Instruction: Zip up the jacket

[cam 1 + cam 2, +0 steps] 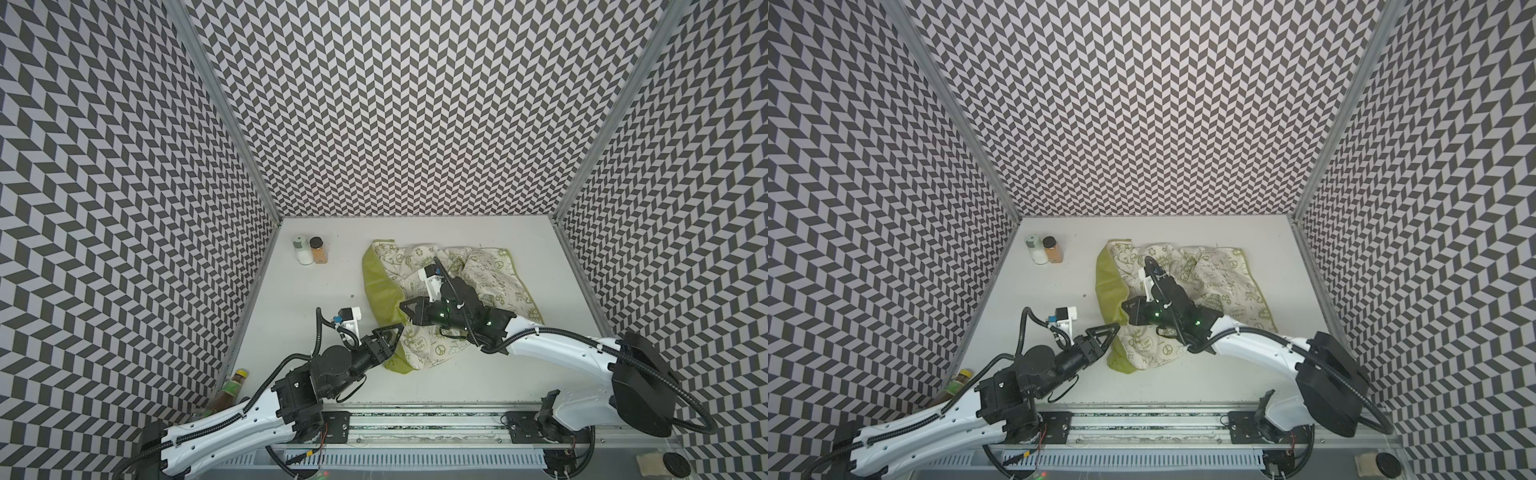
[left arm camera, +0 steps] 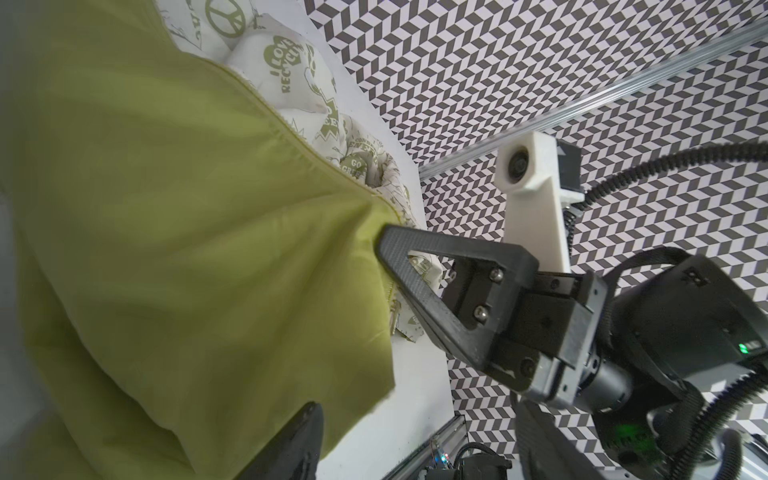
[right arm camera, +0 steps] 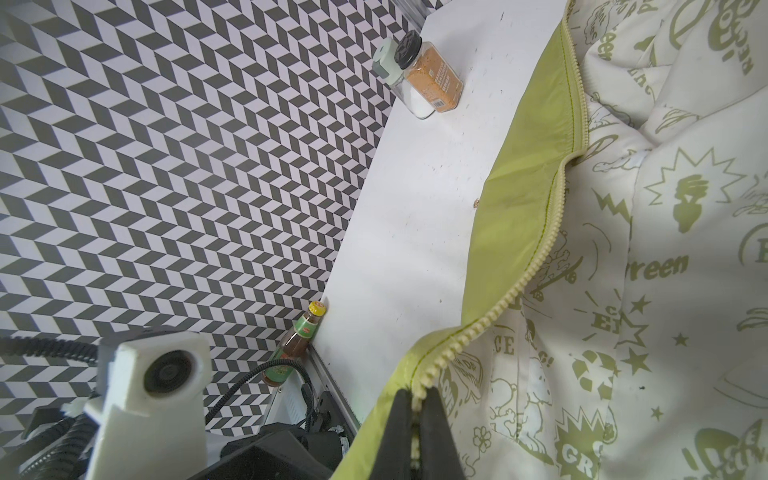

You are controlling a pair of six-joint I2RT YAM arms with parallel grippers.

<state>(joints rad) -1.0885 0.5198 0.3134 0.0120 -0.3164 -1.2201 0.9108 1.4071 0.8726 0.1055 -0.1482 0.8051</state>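
The jacket (image 1: 494,274) lies crumpled, lining up, right of middle on the table (image 1: 332,365), its left zipper edge pinched in the tightly closed right gripper (image 3: 415,405), while the left gripper (image 1: 397,330), jaws wide apart, sits at its near-left green edge.

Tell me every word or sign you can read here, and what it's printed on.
"I LOVE RECYCL", rest folded away: the jacket, on its lining.
"reen", first letter lost in a crease: lining, right wrist view.
Peace sign: lining.
Recycling arrows: lining.
Other lining words: cut off or blurred.
Spice jar label: too small to read.
Sauce bottle label: blurred.
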